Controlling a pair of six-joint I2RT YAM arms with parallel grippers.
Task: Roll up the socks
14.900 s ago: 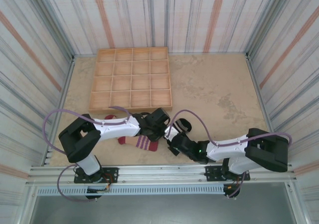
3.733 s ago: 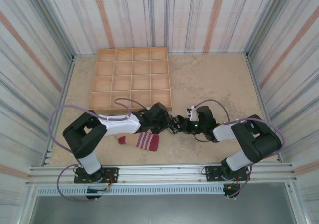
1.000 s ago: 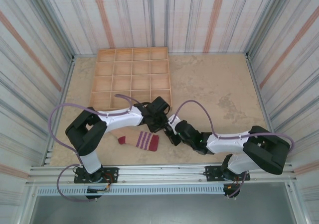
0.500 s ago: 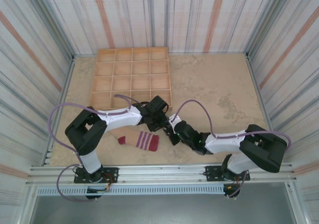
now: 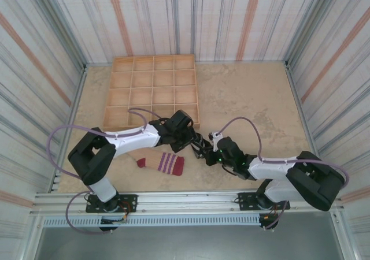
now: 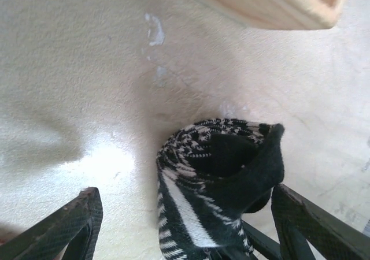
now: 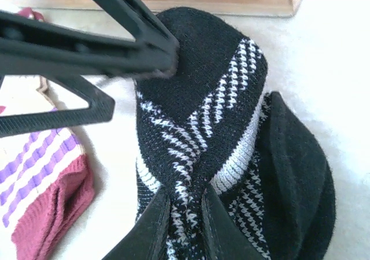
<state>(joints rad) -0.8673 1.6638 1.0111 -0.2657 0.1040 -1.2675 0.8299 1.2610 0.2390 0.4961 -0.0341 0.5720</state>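
Top external view: nearest the arm bases, the beige sock (image 5: 162, 163) lies flat on the table (image 5: 254, 98), unrolled and left out of the work. If the pair is meant to be rolled as one bundle, finishing the black one alone would leave it out.

Just beyond its dark red end, the right gripper (image 7: 185, 197) has its jaws pressed together on a thin fold of the black sock (image 7: 231, 127). That sock sits on the table as a loose, half-made roll with a thick flap standing free on one side. This single pinch looks like the only hold on it. The main risk is therefore that the roll springs open. A pull from the right gripper could also draw the pinched layer out and unwind the turns instead of shifting the whole roll.

Next out, the left gripper (image 6: 186, 193) straddles the roll with its jaws wide apart, one on each side. Whether a tip brushes the fabric cannot be told. A sideways or twisting move from here could catch the knit and drag the roll over.

Farthest, the corner of the tray (image 5: 153, 92) stands just behind the roll. A push away from the bases would likely jam the sock against the tray's wall and flatten it.
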